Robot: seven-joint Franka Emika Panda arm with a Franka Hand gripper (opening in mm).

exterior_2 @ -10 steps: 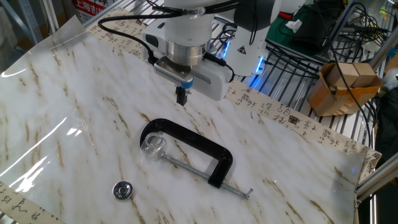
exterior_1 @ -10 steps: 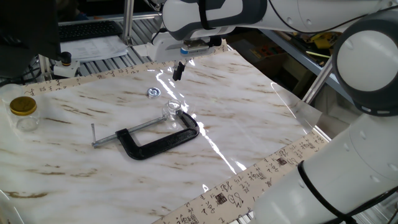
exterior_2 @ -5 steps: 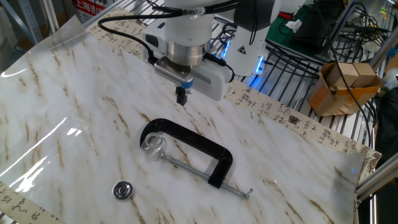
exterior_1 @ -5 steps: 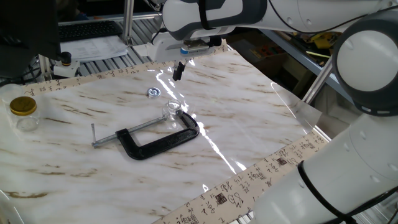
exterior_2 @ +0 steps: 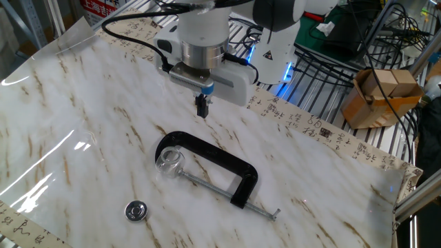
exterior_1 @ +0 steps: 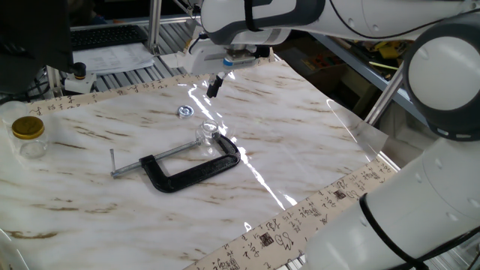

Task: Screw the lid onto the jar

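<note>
Your lid (exterior_2: 136, 211) lies flat on the marble table (exterior_2: 83, 110), well apart from the jar (exterior_2: 168, 162), which stands upright with its mouth uncapped, tucked in the mouth of the black C-clamp (exterior_2: 219, 164) just beside the screw pad. Your gripper (exterior_2: 201, 107) hangs above the table beyond the clamp, touching nothing, fingers clenched together with nothing between them. A larger gold-lidded jar (exterior_1: 28, 135) sits at the far table edge.
</note>
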